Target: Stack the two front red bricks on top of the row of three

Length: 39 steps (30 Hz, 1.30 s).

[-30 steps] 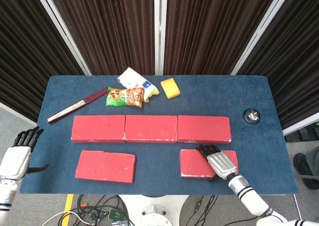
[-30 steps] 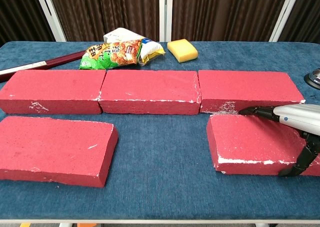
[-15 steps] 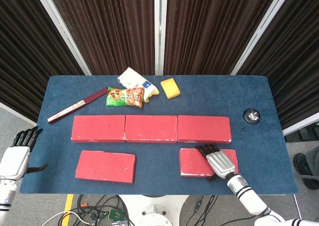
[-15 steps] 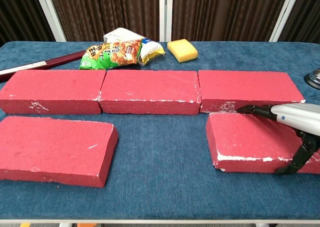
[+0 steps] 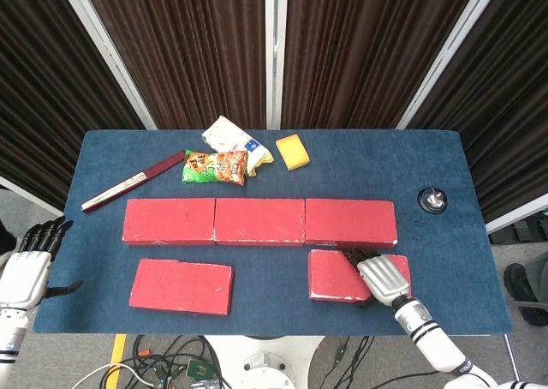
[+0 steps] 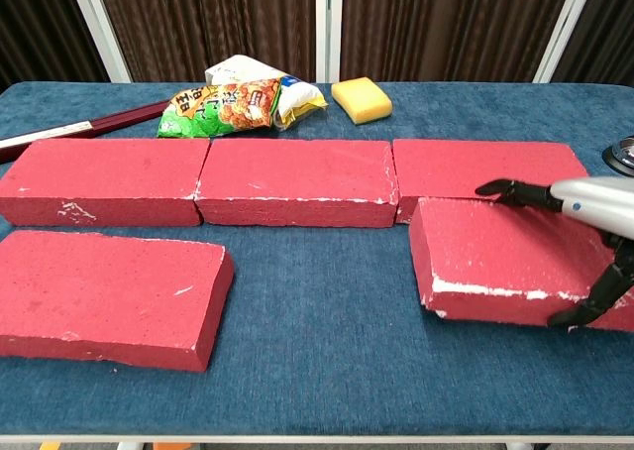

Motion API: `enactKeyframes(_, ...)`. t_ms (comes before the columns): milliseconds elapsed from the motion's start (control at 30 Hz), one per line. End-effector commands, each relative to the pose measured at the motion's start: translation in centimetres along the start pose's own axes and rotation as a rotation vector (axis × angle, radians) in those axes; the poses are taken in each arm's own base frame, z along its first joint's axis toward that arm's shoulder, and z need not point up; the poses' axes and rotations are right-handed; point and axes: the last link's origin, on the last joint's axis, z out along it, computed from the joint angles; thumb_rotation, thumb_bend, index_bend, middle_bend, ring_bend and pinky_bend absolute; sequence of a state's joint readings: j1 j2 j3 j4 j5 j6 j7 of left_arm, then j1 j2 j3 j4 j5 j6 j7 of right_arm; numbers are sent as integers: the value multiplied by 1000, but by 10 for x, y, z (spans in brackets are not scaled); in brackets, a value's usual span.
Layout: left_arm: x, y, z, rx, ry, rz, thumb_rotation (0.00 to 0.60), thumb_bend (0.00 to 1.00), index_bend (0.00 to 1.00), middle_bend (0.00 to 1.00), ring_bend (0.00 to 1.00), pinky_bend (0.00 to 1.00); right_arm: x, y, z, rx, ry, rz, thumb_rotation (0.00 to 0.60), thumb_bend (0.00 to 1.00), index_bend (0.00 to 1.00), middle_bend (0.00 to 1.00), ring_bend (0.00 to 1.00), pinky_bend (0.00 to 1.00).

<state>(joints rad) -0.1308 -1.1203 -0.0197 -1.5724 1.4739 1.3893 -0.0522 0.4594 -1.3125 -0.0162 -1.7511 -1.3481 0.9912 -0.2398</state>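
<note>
right hand fingers: the dark fingers [image 6: 510, 189] reach over the far edge of the front right rectangular red brick [image 6: 495, 262] while the thumb hooks under its near edge, so the right hand [image 6: 584, 222] clamps the brick across its short side.
brick position: it sits at the front right of the blue cloth-covered table [image 5: 445, 162], just in front of the right end of the row of three red bricks [image 5: 259, 222]; its near edge looks raised off the cloth, though i can't be sure from here.
left hand: the left hand [image 5: 30, 265] hangs off the table's left edge, fingers apart, holding nothing.
other brick: the front left rectangular red brick [image 5: 181, 286] lies flat, untouched, well apart from the right hand.
risk: the grip sits near the middle of the brick's length, but either end could still sag or twist out; the far edge could also catch on the row and shove it out of line.
long axis: runs left to right, about parallel to the row, its flat broad face up.
</note>
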Motion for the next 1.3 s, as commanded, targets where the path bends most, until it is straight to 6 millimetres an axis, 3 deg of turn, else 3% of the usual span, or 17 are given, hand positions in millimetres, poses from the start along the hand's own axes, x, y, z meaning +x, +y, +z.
enactKeyframes(33,0,0,0,0,-1,-1,600,0,9,0,0,0,24,-8,-10,35,68,-21,600,0,0,212,136,300)
enactKeyframes(233,2,1,1,-4,4,-7,600,0,9,0,0,0,65,-20,4,69,156,-75,600,0,0,210,136,270)
enactKeyframes(433,1,-3,0,7,2,-3,600,0,10,0,0,0,96,-37,54,73,142,-85,600,0,0,188,136,252)
enactKeyframes(633,-1,-6,2,17,-6,-12,600,0,10,0,0,0,120,-65,106,106,118,-84,600,0,0,176,126,208)
enactKeyframes(900,-1,-10,0,21,-10,-25,600,0,11,0,0,0,120,-91,148,112,46,-123,600,0,0,162,118,172)
enactKeyframes(1300,-3,-13,0,25,-13,-29,600,0,12,0,0,0,94,-100,165,68,-29,-82,600,0,0,162,118,157)
